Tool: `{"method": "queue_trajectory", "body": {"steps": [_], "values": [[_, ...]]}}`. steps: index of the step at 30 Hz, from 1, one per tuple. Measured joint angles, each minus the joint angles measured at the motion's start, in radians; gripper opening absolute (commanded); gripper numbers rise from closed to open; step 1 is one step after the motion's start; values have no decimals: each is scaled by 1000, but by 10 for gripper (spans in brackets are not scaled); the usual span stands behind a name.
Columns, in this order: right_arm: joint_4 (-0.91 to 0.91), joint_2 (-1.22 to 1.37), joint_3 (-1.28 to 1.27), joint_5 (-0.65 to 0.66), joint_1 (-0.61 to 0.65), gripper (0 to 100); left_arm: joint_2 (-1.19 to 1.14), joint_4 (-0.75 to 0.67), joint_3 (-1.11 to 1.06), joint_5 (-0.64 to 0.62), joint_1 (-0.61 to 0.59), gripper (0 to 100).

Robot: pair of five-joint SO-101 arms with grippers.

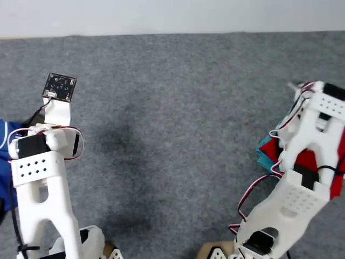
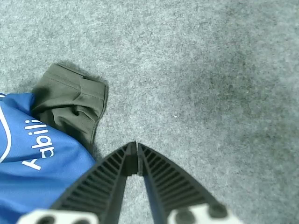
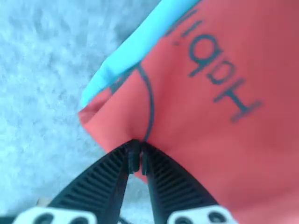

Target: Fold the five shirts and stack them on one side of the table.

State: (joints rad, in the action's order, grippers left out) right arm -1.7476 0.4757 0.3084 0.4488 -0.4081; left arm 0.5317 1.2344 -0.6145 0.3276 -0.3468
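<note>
A red shirt [image 3: 215, 116] with dark lettering lies on a light teal shirt [image 3: 135, 44] at the table's right side, under my right arm [image 1: 302, 183]. My right gripper [image 3: 137, 151] is shut, its tips pinching the red shirt's near edge. The high view shows red [image 1: 308, 162] and teal [image 1: 263, 157] cloth beside that arm. At the far left lie a blue shirt [image 2: 32, 163] with white print and a crumpled dark olive shirt [image 2: 70, 100]. My left gripper [image 2: 137, 150] is shut on nothing above the bare mat, just beside the blue shirt [image 1: 4, 141].
Grey felt mat [image 1: 178, 124] covers the table, with wide free room in the middle between the two arms. A pale wall strip [image 1: 172, 16] runs along the far edge. The left arm [image 1: 40, 172] stands at the front left.
</note>
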Motion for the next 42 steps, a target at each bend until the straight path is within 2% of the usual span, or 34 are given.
{"method": "queue_trajectory", "body": {"steps": [7,11,19,26,33,37,42], "values": [[40,-54,-3,0,8,10,0,0,0,0,0,5],[63,-110,80,0,-60,10,0,0,0,0,0,5],[327,-48,110,-2,-242,10,0,0,0,0,0,5],[519,106,110,-2,-281,9,0,0,0,0,0,5],[480,101,203,-2,-281,9,0,0,0,0,0,5],[414,61,245,-2,-239,9,0,0,0,0,0,5],[430,48,250,-2,-193,9,0,0,0,0,0,5]]}}
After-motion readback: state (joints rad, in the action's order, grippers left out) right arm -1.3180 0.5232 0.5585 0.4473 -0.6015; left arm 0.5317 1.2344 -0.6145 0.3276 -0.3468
